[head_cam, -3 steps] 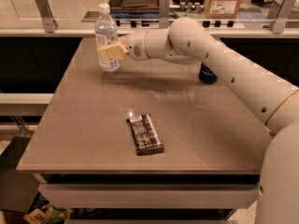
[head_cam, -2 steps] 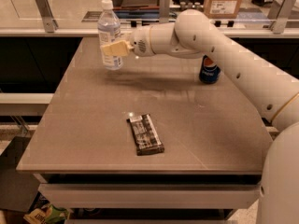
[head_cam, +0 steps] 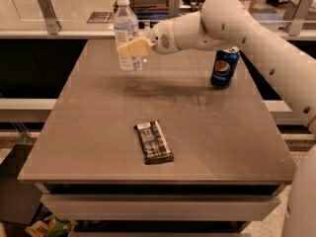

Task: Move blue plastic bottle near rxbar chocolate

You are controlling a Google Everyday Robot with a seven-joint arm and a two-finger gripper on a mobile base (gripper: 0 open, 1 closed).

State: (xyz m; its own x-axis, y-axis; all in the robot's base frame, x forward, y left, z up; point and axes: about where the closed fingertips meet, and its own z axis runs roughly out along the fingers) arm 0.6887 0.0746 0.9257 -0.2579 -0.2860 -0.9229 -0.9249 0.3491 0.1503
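Observation:
The blue plastic bottle is a tall clear bottle with a white cap and a pale label. It is upright at the far left of the table, lifted a little above the top. My gripper is shut on its middle, with a cream finger across the label. The rxbar chocolate lies flat near the table's front middle, a dark wrapper with a white patch at its far end. It is well in front of the bottle.
A blue Pepsi can stands at the far right of the brown table, under my arm. A counter with metal brackets runs behind the table. The floor lies left and right of the table.
The gripper has lifted the bottle off the table and carried it a little to the right. The Pepsi can, earlier half hidden behind the arm, now shows in full.

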